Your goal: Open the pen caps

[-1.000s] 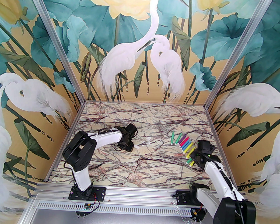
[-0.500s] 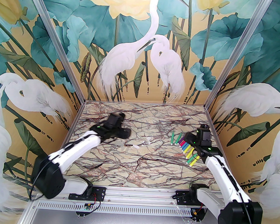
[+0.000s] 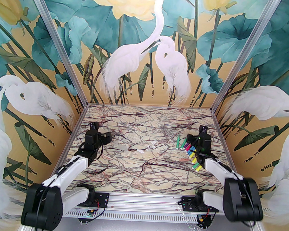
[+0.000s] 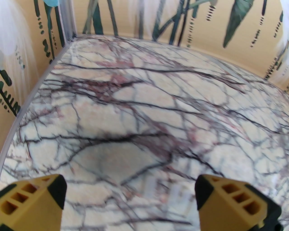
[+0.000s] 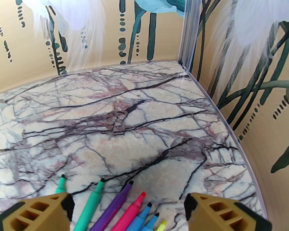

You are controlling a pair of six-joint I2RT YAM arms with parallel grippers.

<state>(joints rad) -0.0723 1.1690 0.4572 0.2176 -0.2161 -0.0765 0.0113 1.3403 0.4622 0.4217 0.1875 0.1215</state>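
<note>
Right tool [image 5: 128,205], jaws wide, over slim bright bare-tipped pens [image 5: 117,206]

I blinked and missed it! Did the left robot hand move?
Yes. The left gripper swung left, away from the pen caps mid-table, toward the left wall.

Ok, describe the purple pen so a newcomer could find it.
On the marble table, look to the right side, where a row of bright pens lies fanned out. Counting from the row's left end, the purple pen comes third, after two green pens. Its dark-tipped purple barrel sits between a green pen and a pink pen.
</note>
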